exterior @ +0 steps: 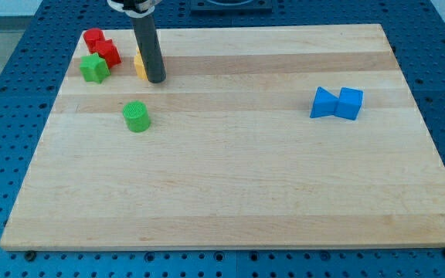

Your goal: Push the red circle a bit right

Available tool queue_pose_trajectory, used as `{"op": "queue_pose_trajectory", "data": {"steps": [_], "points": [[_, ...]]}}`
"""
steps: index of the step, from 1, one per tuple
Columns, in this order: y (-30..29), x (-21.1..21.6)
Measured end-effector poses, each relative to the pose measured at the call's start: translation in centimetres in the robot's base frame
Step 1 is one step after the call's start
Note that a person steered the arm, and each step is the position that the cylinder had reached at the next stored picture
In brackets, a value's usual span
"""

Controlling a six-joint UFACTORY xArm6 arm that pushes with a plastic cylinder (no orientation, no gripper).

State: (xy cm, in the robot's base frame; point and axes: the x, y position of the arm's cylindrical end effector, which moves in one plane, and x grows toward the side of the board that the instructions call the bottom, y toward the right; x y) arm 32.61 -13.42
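A: Where is my tip [156,79] standing at this moment?

B: It is resting on the table [230,185], near the far left corner. The dark rod is coming down from the view's top. A yellow block [139,66] is sitting just at 9 o'clock of the tip, touching the rod or nearly so; the rod is hiding most of it, so I cannot tell its shape.

A: And the red circle?

B: The red circle [93,38] is lying at about 10 o'clock from the tip, quite close to the table's far left corner. A second red block [109,52] is touching it at 4 o'clock. A green star [94,68] is sitting just at 6 o'clock of the circle, beside that second red block.

A: What other blocks are showing?

B: A green cylinder [137,116] is standing at 7 o'clock from the tip, near it but apart. Well apart, at 3 o'clock, two blue blocks [337,103] are lying side by side and touching.

A: Is the claw spread or pressed together?

B: No claw is showing here; the arm is ending in the rod only.
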Motion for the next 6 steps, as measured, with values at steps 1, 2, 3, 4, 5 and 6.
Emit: {"op": "queue_pose_trajectory", "data": {"steps": [1, 2, 3, 4, 5, 6], "points": [[-0.2, 0.3], [-4.1, 1.8], [-9.7, 2.1], [-15.8, 2.1], [-16.9, 2.1], [-16.9, 1.1]]}}
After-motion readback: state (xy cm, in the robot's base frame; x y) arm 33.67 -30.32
